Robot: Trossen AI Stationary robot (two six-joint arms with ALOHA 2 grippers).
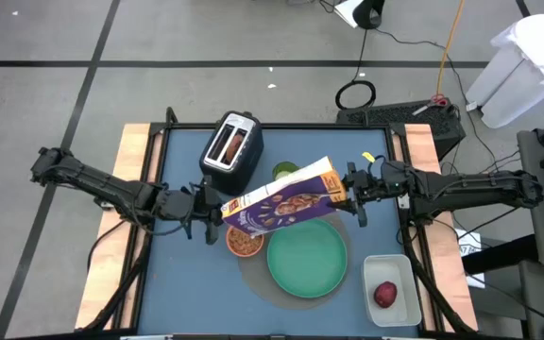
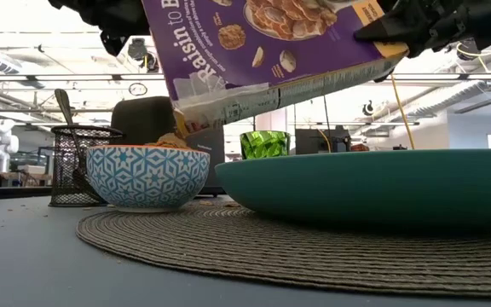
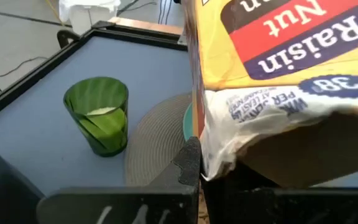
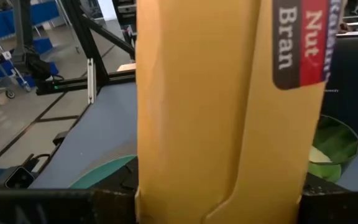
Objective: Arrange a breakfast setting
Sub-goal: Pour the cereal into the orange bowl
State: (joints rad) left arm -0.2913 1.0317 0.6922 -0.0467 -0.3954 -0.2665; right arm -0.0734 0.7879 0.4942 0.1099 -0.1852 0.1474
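The purple cereal box (image 1: pixel 281 203) is held in the air between both grippers, tilted. Its open end with the inner bag (image 2: pixel 220 107) is lower, just above the bowl (image 1: pixel 245 242). The bowl holds cereal and shows a blue-and-white pattern outside (image 2: pixel 147 175). It sits on a round woven mat (image 2: pixel 314 247) beside the large green plate (image 1: pixel 307 257). My left gripper (image 1: pixel 211 205) is shut on the box's open end, my right gripper (image 1: pixel 349 186) on its yellow bottom end. The dark-red fruit (image 1: pixel 385 295) lies in the white tub (image 1: pixel 392 269). A spoon (image 2: pixel 63 107) stands in a black mesh holder (image 2: pixel 79 166). My left gripper holds the cereal box at its open end (image 3: pixel 253 143), coming level from the table's left. One finger (image 3: pixel 188 163) lies against the box's side; the box hides the other. The box is clear of the table, with this end lower. My right gripper pinches the box's yellow bottom end (image 4: pixel 222 174) between its two fingers, coming level from the table's right. The box fills the gap between them. This end is the higher one, clear of the table.
A black toaster (image 1: pixel 232 148) with something brown in its slots stands at the far side. A green cup (image 3: pixel 98 115) with a pale liquid stands between the toaster and the plate. The white tub is at the near right corner.
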